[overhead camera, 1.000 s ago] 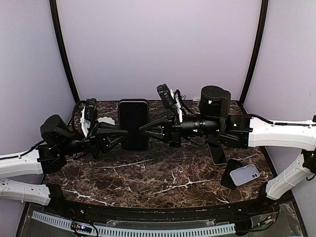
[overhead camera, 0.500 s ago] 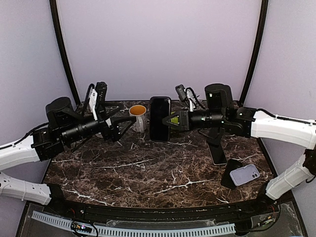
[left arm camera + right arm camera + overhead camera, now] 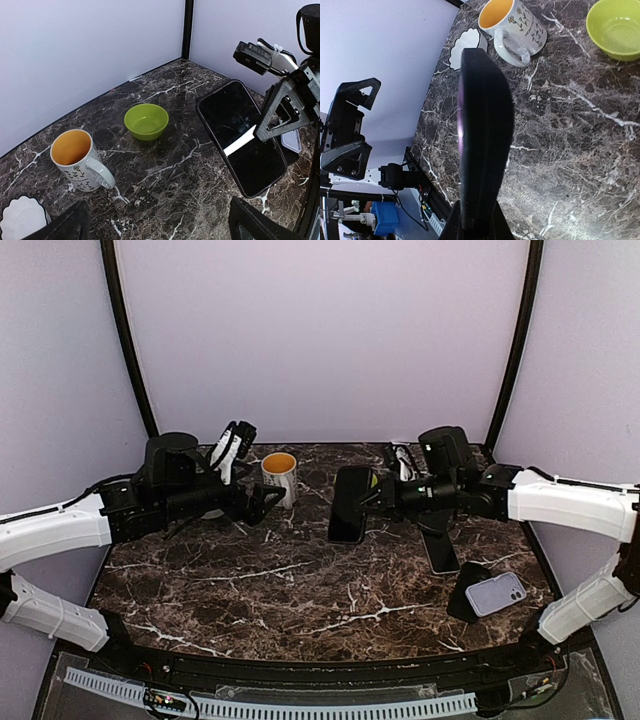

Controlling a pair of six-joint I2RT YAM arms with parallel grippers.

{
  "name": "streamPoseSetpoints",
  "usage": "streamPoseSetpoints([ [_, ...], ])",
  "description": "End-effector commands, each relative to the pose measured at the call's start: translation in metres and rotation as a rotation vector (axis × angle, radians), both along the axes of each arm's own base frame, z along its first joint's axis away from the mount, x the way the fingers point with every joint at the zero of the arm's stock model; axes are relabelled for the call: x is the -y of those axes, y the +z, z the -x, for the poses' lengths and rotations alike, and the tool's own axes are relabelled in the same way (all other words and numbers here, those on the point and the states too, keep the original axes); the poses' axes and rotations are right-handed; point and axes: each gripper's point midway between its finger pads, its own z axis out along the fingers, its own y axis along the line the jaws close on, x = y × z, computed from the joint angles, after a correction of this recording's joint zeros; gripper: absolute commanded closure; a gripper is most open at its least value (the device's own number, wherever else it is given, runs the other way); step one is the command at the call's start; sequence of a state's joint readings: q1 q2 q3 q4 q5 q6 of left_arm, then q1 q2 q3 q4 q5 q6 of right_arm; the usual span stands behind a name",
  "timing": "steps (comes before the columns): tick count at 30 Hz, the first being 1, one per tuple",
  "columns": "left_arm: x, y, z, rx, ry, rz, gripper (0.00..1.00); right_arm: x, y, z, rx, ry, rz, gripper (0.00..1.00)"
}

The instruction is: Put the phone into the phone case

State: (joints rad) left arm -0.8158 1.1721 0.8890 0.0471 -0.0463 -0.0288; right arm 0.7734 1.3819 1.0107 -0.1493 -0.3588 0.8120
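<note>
My right gripper [image 3: 372, 502] is shut on the right edge of the black phone [image 3: 350, 504] and holds it tilted above the middle of the table. In the left wrist view the phone [image 3: 245, 140] shows its glossy screen. Edge-on in the right wrist view, the phone [image 3: 485, 140] has a thick matte black rim that looks like the phone case, clamped at the bottom by the right gripper [image 3: 476, 220]. My left gripper [image 3: 262, 502] hangs open to the left of the phone, apart from it. In its own view the left gripper [image 3: 157, 230] has nothing between its fingers.
A white mug [image 3: 279, 476] with an orange inside stands at the back, with a green bowl [image 3: 146, 120] and a white scalloped dish [image 3: 22, 220] near it. A second phone [image 3: 440, 550] lies flat at the right. A lilac phone [image 3: 497, 592] rests on a black piece at the front right.
The left gripper opened, let go of the phone and moved a little to the right. The right gripper carried the phone to the right and lower, tilting it.
</note>
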Motion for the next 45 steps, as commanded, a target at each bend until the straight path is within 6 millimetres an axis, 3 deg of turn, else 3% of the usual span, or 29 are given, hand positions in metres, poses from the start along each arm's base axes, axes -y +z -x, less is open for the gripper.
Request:
streamPoseSetpoints([
  [1,-0.011,-0.004,-0.008,-0.005,0.029,-0.024,0.01,-0.008,0.004,0.016,-0.079,0.063,-0.099,1.0],
  [12,-0.012,-0.005,-0.006,-0.002,0.02,-0.017,0.01,-0.006,-0.073,0.049,-0.261,0.08,-0.078,1.0],
  [21,-0.012,-0.011,-0.008,-0.01,0.024,-0.033,0.01,-0.009,-0.122,0.063,-0.332,0.12,-0.035,1.0],
  [22,-0.011,-0.012,-0.008,-0.012,0.023,-0.034,0.01,-0.006,-0.128,0.065,-0.34,0.115,-0.008,1.0],
  [27,-0.011,-0.013,-0.008,-0.017,0.018,-0.034,0.01,0.026,-0.168,0.061,-0.335,0.042,0.251,0.78],
  [31,-0.01,-0.013,-0.007,-0.018,0.016,-0.033,0.01,0.053,-0.186,0.051,-0.297,-0.035,0.432,0.71],
  [35,-0.01,-0.012,-0.007,-0.015,0.015,-0.032,0.01,0.064,-0.19,0.049,-0.284,-0.049,0.505,0.6],
  [40,-0.011,-0.012,-0.007,-0.012,0.018,-0.033,0.01,0.079,-0.17,0.03,-0.155,-0.115,0.706,0.55],
  [43,-0.011,-0.012,-0.008,-0.011,0.02,-0.034,0.01,0.06,-0.148,0.034,-0.025,-0.098,0.805,0.55],
  [45,-0.011,-0.013,-0.008,-0.013,0.021,-0.037,0.01,0.035,-0.137,0.043,0.06,-0.056,0.823,0.55],
])
